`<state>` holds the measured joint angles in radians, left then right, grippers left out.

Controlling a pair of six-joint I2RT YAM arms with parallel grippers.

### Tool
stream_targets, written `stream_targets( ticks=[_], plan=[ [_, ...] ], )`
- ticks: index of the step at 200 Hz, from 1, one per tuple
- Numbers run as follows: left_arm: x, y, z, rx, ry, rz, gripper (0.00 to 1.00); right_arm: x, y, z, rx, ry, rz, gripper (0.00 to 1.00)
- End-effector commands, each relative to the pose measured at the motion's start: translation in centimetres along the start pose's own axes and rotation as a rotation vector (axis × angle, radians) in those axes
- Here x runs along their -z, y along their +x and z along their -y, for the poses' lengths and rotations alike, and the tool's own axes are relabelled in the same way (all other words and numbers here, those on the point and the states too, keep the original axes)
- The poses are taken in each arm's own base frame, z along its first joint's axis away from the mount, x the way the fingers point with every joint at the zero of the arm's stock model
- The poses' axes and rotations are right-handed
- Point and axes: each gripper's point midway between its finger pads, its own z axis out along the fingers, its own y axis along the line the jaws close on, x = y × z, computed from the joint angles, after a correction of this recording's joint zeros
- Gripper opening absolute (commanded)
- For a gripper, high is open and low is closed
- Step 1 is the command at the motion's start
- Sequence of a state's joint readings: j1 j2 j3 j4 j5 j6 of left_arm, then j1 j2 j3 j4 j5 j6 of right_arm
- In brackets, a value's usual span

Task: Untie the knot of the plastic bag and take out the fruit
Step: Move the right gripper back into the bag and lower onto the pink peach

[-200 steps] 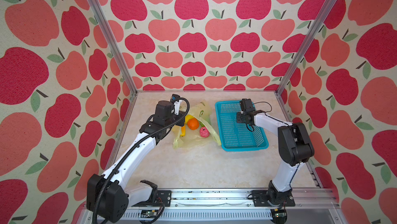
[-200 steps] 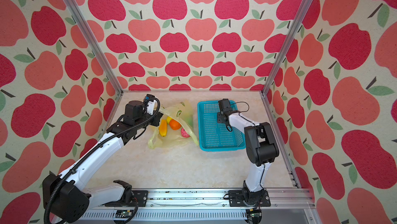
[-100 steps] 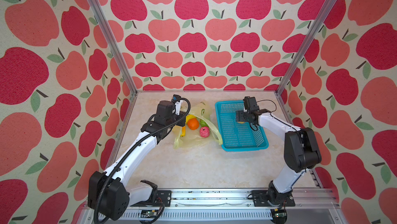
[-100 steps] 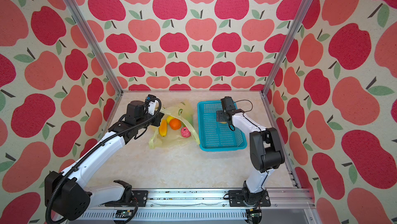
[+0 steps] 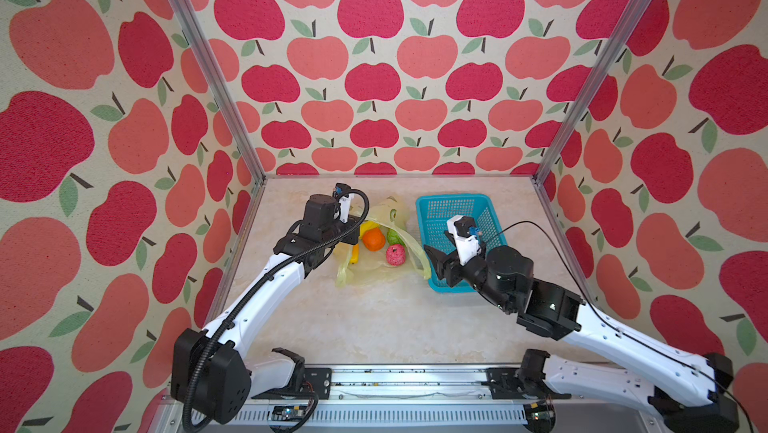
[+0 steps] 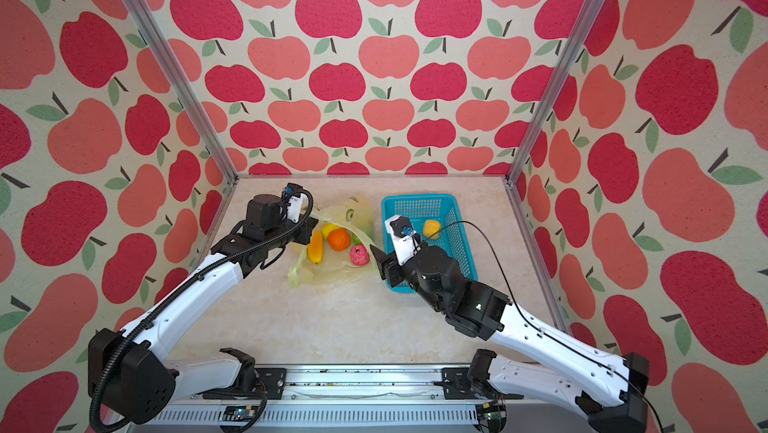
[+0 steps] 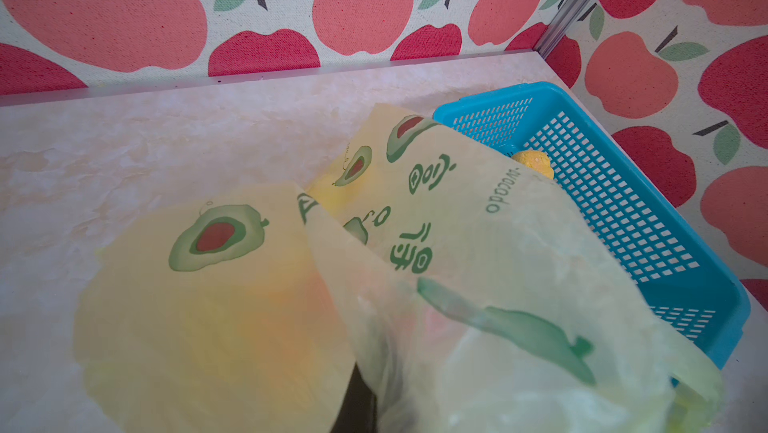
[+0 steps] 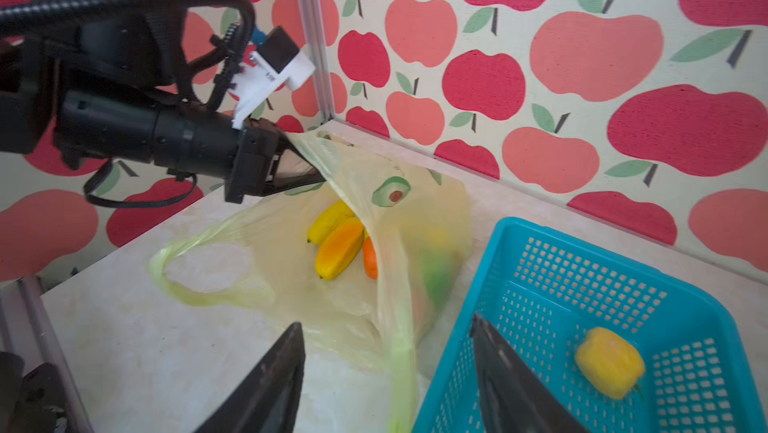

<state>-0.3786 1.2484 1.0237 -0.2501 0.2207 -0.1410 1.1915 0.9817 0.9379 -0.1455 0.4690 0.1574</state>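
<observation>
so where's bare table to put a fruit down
Widest: the table front, between bag and base rail. Also the strip along the back wall and most of the basket. Crowded: bag-basket gap, at the right gripper.

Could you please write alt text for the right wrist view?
The left gripper pinches the plastic bag open, showing yellow and orange fruit inside. The right gripper, jaws open, fills the foreground near a turquoise basket holding a yellow pepper.

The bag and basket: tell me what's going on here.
The left gripper is shut on an edge of the plastic bag, holding its mouth up and open. The right gripper hovers, jaws open and empty, over the turquoise basket's edge beside the bag. One yellow pepper lies in the basket; an orange, a pink fruit and others sit in the bag.
</observation>
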Motion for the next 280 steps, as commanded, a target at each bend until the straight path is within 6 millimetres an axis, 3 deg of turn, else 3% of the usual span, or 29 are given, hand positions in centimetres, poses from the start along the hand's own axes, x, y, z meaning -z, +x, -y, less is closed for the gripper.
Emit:
stream_targets(
  ticks=[1, 18, 52, 95, 99, 121, 157, 188, 234, 280],
  plan=[
    [0.5, -1.0, 0.6, -0.005, 0.024, 0.025, 0.00, -2.8, 1.8, -3.7, 0.104, -0.002, -0.043, 0.64],
    [0.5, -1.0, 0.5, -0.006, 0.015, 0.024, 0.00, -5.5, 3.7, -6.2, 0.101, -0.046, -0.106, 0.60],
    [1.0, -1.2, 0.5, -0.012, 0.009, 0.037, 0.00, -10.7, 8.3, -8.0, 0.114, -0.005, -0.205, 0.59],
    [1.0, -1.1, 0.6, -0.014, 0.014, 0.040, 0.00, -16.6, 13.3, -5.0, 0.109, 0.138, -0.334, 0.57],
    [1.0, -1.0, 0.6, -0.013, 0.013, 0.040, 0.00, -17.5, 13.8, -3.5, 0.097, 0.172, -0.349, 0.57],
    [1.1, -1.0, 0.6, -0.012, 0.013, 0.038, 0.00, -19.8, 16.2, -1.2, 0.121, 0.264, -0.413, 0.56],
    [1.1, -1.1, 0.8, -0.018, 0.014, 0.039, 0.00, -20.8, 18.8, 1.6, 0.105, 0.363, -0.486, 0.71],
    [1.3, -1.2, 0.9, -0.021, 0.015, 0.045, 0.00, -21.4, 20.5, 2.6, 0.066, 0.361, -0.515, 0.83],
    [1.0, -1.0, 0.9, -0.026, 0.011, 0.037, 0.00, -22.9, 22.5, 2.3, 0.037, 0.331, -0.560, 0.93],
    [0.7, -1.0, 1.0, -0.028, 0.016, 0.029, 0.00, -22.0, 22.7, 4.6, 0.069, 0.450, -0.579, 0.95]
  ],
)
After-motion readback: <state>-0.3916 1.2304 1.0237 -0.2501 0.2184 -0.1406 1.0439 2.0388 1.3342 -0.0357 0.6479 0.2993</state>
